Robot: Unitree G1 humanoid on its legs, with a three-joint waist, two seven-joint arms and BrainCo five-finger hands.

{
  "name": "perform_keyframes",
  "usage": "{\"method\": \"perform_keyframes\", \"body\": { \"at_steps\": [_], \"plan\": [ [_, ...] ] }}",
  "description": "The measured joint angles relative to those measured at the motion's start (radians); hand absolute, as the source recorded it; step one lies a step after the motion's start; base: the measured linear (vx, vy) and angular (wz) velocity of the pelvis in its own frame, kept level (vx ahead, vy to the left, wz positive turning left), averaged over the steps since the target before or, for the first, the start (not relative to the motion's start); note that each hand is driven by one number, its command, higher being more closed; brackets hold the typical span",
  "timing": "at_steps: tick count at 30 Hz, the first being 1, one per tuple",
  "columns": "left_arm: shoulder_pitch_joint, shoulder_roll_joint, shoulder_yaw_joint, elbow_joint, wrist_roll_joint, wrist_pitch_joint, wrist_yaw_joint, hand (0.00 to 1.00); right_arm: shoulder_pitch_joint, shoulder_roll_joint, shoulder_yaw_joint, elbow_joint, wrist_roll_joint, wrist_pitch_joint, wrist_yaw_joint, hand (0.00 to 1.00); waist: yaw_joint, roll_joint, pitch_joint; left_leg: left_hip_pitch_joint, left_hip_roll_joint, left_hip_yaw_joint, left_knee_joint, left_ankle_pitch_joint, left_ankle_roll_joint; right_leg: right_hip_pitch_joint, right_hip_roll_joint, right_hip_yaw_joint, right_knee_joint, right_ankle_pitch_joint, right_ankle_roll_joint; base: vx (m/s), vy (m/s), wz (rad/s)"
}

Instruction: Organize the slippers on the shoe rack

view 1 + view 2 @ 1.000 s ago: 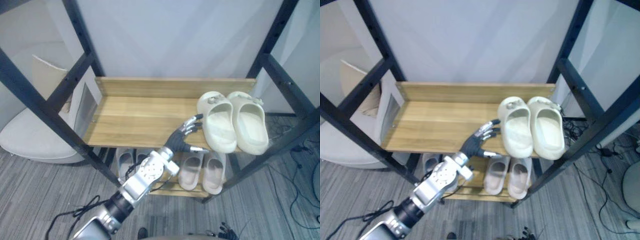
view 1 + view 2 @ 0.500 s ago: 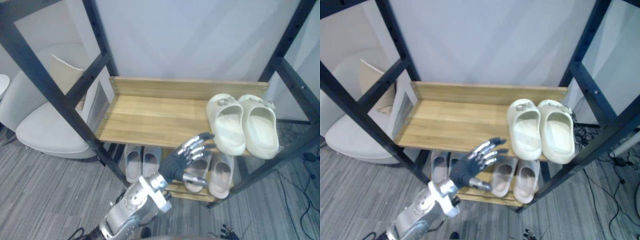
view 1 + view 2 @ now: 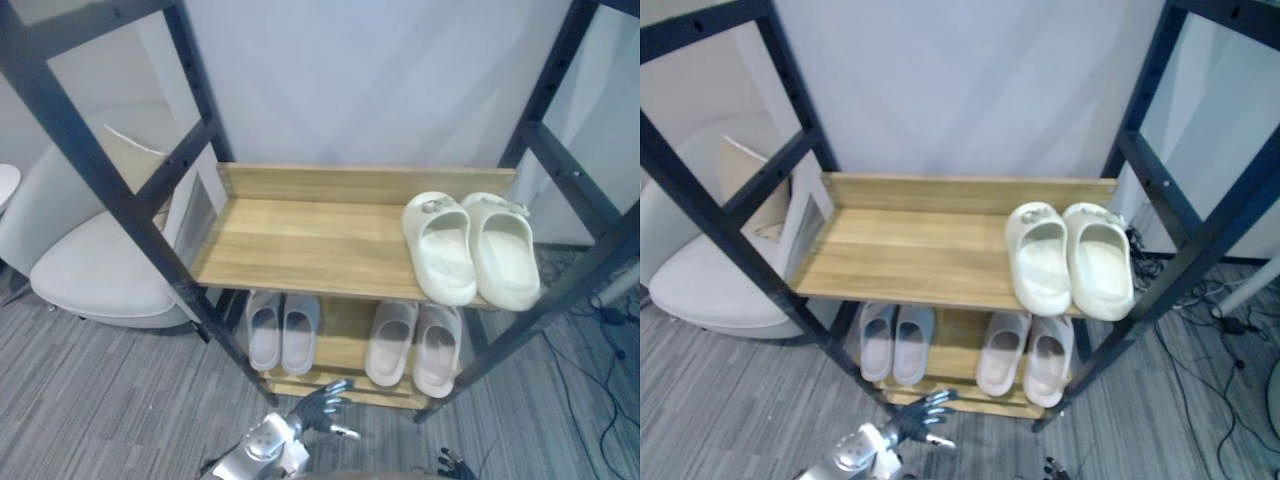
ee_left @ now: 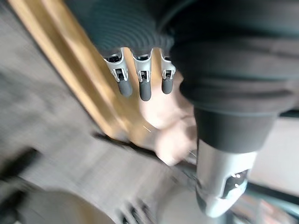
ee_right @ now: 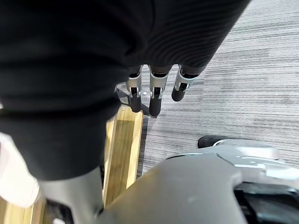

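Slippers (image 3: 468,247) paired on the shoe rack (image 3: 300,245); left robot hand (image 3: 312,408) below, spread open, empty.

My left robot hand (image 3: 318,408) hangs low before the shoe rack (image 3: 300,240). On its bottom shelf, the lower left pair (image 3: 283,330) lies just beyond my hand, and the lower right pair (image 3: 415,342) beyond and rightward. The upper pair (image 3: 470,245) sits higher up, further right.

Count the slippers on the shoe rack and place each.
6. Cream pair on the upper shelf, right end; grey pair on the lower shelf, left; beige pair beside them, right. None appear hidden.
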Motion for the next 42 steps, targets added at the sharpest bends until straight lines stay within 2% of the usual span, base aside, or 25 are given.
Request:
{"method": "perform_keyframes", "body": {
  "at_steps": [4, 7, 12, 20, 24, 26, 27, 28, 29, 32, 34, 35, 37, 38, 39, 40, 41, 42],
  "plan": [
    [-0.003, -0.026, 0.132, 0.170, 0.075, 0.000, 0.065, 0.00, -0.018, 0.012, 0.000, 0.032, 0.000, 0.000, -0.001, 0.00, 0.003, -0.020, 0.001, 0.003, 0.007, 0.022, -0.003, -0.004, -0.006, 0.000, 0.007, 0.014, -0.011, 0.010, -0.004, 0.03, -0.002, -0.10],
    [-0.004, -0.029, 0.201, 0.256, 0.113, 0.006, 0.105, 0.00, -0.020, 0.016, -0.001, 0.034, -0.001, 0.001, -0.002, 0.00, 0.003, -0.024, 0.000, 0.010, 0.008, 0.029, -0.009, -0.005, -0.006, 0.001, 0.007, 0.022, -0.012, 0.011, -0.005, 0.04, -0.002, -0.11],
    [-0.003, -0.036, 0.270, 0.314, 0.148, 0.020, 0.147, 0.00, -0.020, 0.016, -0.002, 0.035, -0.002, 0.001, -0.002, 0.00, 0.005, -0.024, 0.000, 0.022, 0.009, 0.046, -0.017, -0.006, -0.006, 0.000, 0.008, 0.038, -0.012, 0.011, -0.004, -0.01, 0.003, -0.10],
    [0.007, -0.076, 0.360, 0.373, 0.176, 0.025, 0.171, 0.00, -0.026, 0.016, -0.001, 0.035, -0.024, 0.005, -0.002, 0.00, 0.008, -0.024, -0.001, 0.019, 0.010, 0.056, -0.017, -0.013, -0.008, -0.012, 0.008, 0.048, -0.012, 0.008, 0.000, -0.02, 0.001, -0.05],
    [0.007, -0.083, 0.395, 0.374, 0.185, 0.026, 0.178, 0.00, -0.068, 0.021, 0.000, 0.036, -0.043, 0.008, -0.002, 0.00, 0.012, -0.040, 0.013, -0.028, -0.025, 0.053, 0.046, -0.041, 0.005, -0.111, -0.028, 0.065, 0.188, -0.067, 0.022, 0.02, 0.004, 0.06],
    [-0.014, -0.091, 0.394, 0.374, 0.185, 0.027, 0.194, 0.00, -0.082, 0.018, 0.000, 0.032, -0.042, 0.007, -0.004, 0.00, 0.002, -0.033, 0.028, -0.037, -0.039, -0.014, 0.070, -0.043, 0.009, -0.160, -0.032, 0.088, 0.368, -0.076, 0.025, -0.01, -0.021, 0.95],
    [-0.032, -0.090, 0.387, 0.370, 0.185, 0.026, 0.200, 0.00, -0.081, 0.021, 0.000, 0.032, -0.043, 0.007, -0.005, 0.00, -0.001, -0.032, 0.029, -0.031, -0.048, -0.074, 0.077, -0.039, 0.013, -0.159, -0.029, 0.118, 0.413, -0.082, 0.007, 0.03, -0.095, 1.50],
    [-0.048, -0.091, 0.385, 0.369, 0.185, 0.025, 0.206, 0.00, -0.080, 0.028, 0.000, 0.033, -0.043, 0.007, -0.007, 0.00, -0.004, -0.038, 0.026, -0.041, -0.056, -0.120, 0.088, -0.038, 0.012, -0.145, -0.028, 0.141, 0.415, -0.096, -0.020, 0.05, -0.128, 1.49],
    [-0.059, -0.093, 0.386, 0.368, 0.185, 0.024, 0.211, 0.00, -0.077, 0.032, 0.003, 0.033, -0.042, 0.007, -0.009, 0.00, 0.001, -0.048, 0.024, -0.049, -0.070, -0.158, 0.091, -0.034, 0.009, -0.124, -0.028, 0.163, 0.402, -0.108, -0.024, 0.00, -0.169, 1.24],
    [-0.087, -0.098, 0.386, 0.368, 0.185, 0.024, 0.213, 0.00, -0.116, 0.037, 0.021, 0.031, -0.042, 0.006, -0.023, 0.00, 0.005, -0.053, 0.025, -0.106, -0.081, -0.247, 0.084, 0.004, -0.004, -0.104, -0.023, 0.166, 0.343, -0.126, -0.029, -0.07, -0.166, 1.05],
    [-0.099, -0.105, 0.389, 0.366, 0.184, 0.023, 0.214, 0.00, -0.170, 0.047, 0.041, 0.030, -0.043, 0.005, -0.025, 0.00, 0.032, -0.037, 0.051, -0.157, -0.075, -0.303, 0.064, 0.046, -0.029, -0.074, -0.016, 0.119, 0.228, -0.137, -0.017, -0.13, -0.142, 0.71],
    [-0.097, -0.106, 0.393, 0.367, 0.184, 0.024, 0.215, 0.00, -0.180, 0.052, 0.049, 0.030, -0.043, 0.005, -0.025, 0.00, 0.035, -0.034, 0.060, -0.166, -0.074, -0.312, 0.063, 0.053, -0.035, -0.063, -0.015, 0.108, 0.201, -0.141, -0.015, -0.14, -0.131, 0.65],
    [-0.085, -0.134, 0.409, 0.368, 0.184, 0.024, 0.219, 0.00, -0.200, 0.064, 0.081, 0.030, -0.043, 0.005, -0.023, 0.00, 0.051, 0.006, 0.100, -0.179, -0.053, -0.365, 0.062, 0.078, -0.061, -0.014, 0.019, 0.055, 0.144, -0.135, -0.024, -0.12, -0.106, 0.67],
    [-0.080, -0.143, 0.413, 0.368, 0.184, 0.024, 0.222, 0.00, -0.202, 0.060, 0.083, 0.027, -0.045, 0.005, -0.023, 0.00, 0.054, 0.012, 0.104, -0.178, -0.050, -0.367, 0.061, 0.086, -0.065, -0.011, 0.024, 0.041, 0.147, -0.136, -0.024, -0.12, -0.082, 0.76],
    [-0.062, -0.160, 0.431, 0.368, 0.181, 0.024, 0.225, 0.00, -0.204, 0.053, 0.097, 0.027, -0.045, 0.005, -0.026, 0.00, 0.055, 0.019, 0.110, -0.179, -0.044, -0.327, 0.049, 0.111, -0.048, 0.003, 0.032, 0.004, 0.148, -0.139, -0.031, -0.11, -0.056, 0.58],
    [-0.057, -0.164, 0.434, 0.367, 0.181, 0.024, 0.224, 0.00, -0.205, 0.052, 0.098, 0.027, -0.045, 0.005, -0.026, 0.00, 0.055, 0.018, 0.112, -0.181, -0.040, -0.302, 0.045, 0.102, -0.028, 0.003, 0.034, -0.010, 0.149, -0.139, -0.036, -0.20, -0.093, 1.03],
    [-0.054, -0.168, 0.448, 0.362, 0.182, 0.024, 0.225, 0.00, -0.211, 0.055, 0.097, 0.026, -0.045, 0.006, -0.032, 0.00, 0.055, 0.025, 0.114, -0.210, -0.008, -0.178, 0.042, 0.062, 0.072, 0.004, 0.043, -0.070, 0.143, -0.130, -0.051, -0.16, -0.070, 1.20],
    [-0.064, -0.163, 0.455, 0.359, 0.184, 0.026, 0.224, 0.00, -0.214, 0.069, 0.095, 0.028, -0.044, 0.006, -0.037, 0.00, 0.050, -0.009, 0.126, -0.253, 0.002, -0.077, 0.094, -0.006, 0.081, 0.004, 0.018, -0.126, 0.123, -0.113, -0.060, -0.16, -0.038, 1.20]
  ]
}}
